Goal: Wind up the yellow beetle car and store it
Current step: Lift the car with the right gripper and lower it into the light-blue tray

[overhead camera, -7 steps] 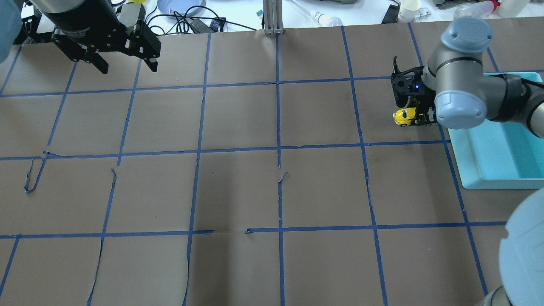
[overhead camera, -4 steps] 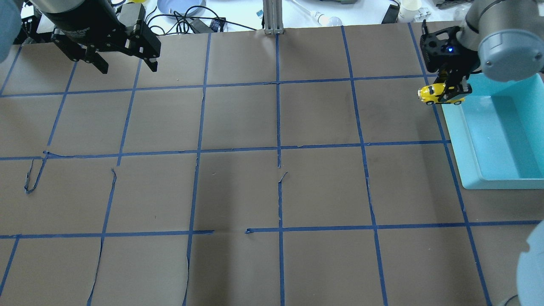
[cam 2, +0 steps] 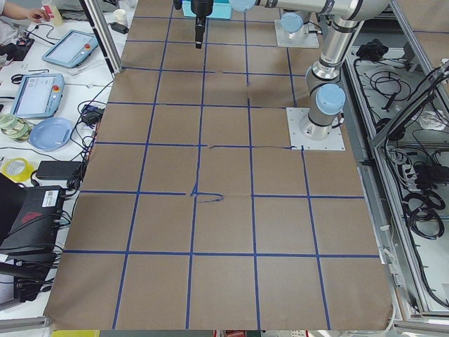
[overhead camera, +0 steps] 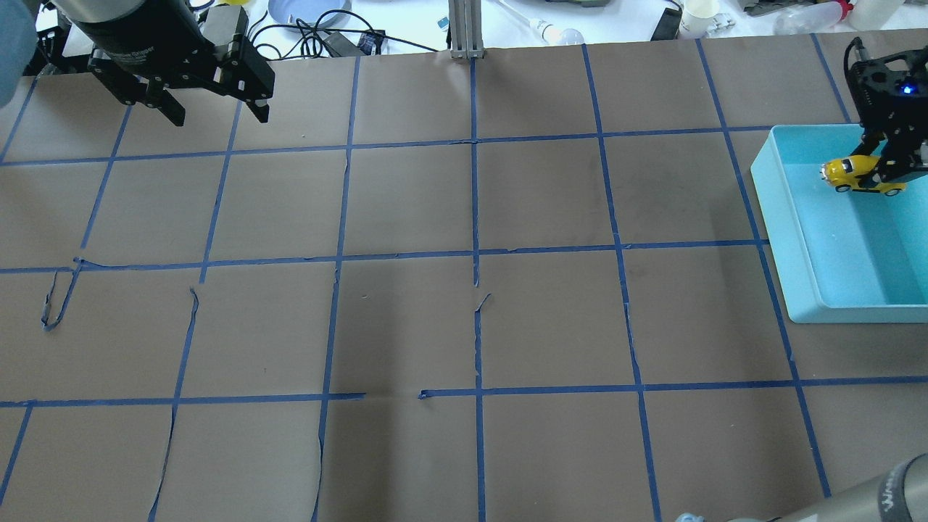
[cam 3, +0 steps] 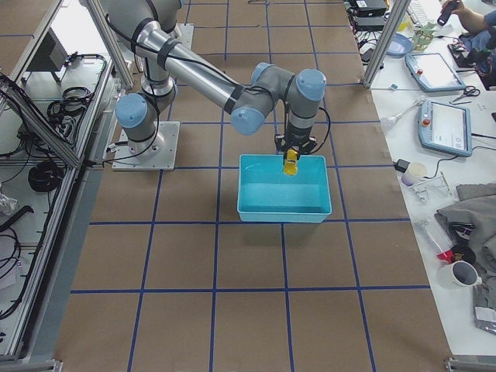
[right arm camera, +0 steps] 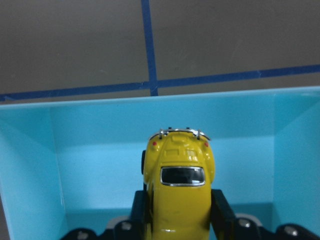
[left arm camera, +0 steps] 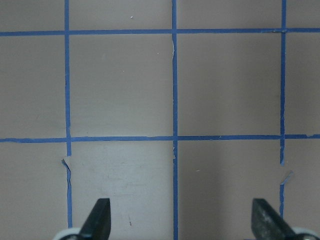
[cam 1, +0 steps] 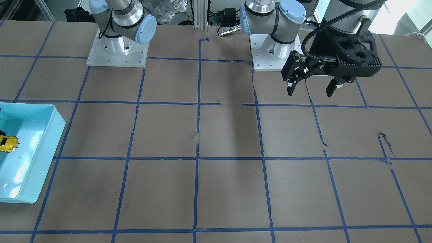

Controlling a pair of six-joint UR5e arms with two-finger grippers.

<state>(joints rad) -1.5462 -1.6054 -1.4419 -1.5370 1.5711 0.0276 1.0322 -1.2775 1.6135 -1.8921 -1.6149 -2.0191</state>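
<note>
Brown paper covers the worktop (overhead camera: 406, 326), ruled into large squares by blue tape (overhead camera: 475, 217) that is torn and curling in a few places, such as near the left edge (overhead camera: 54, 308). Beyond the far edge in the overhead view stand an aluminium post (overhead camera: 464, 29) and a tangle of black cables (overhead camera: 312, 32) beside a blue plate (overhead camera: 304, 9). A turquoise tray (overhead camera: 781, 217) sits toward the robot's right end of the worktop, with taped squares showing around all its sides in the exterior right view. The right arm (cam 3: 209, 81) reaches over it, and the right jaws are clamped on the flanks of the yellow beetle car (overhead camera: 859, 172). The car is level, inside the tray's outline and nearer the wall that faces the middle of the worktop. In the right wrist view its rounded end and small window point at a tray wall just ahead, with floor showing to either side. How high it sits above the floor cannot be told. The left arm (cam 1: 341, 20) hangs above the worktop on the opposite side, in front of its own base. The left jaws are spread wide, their fingertips (left arm camera: 100, 215) framing a crossing of tape lines below. The two arms are well apart, with several rows of paper squares between them.
</note>
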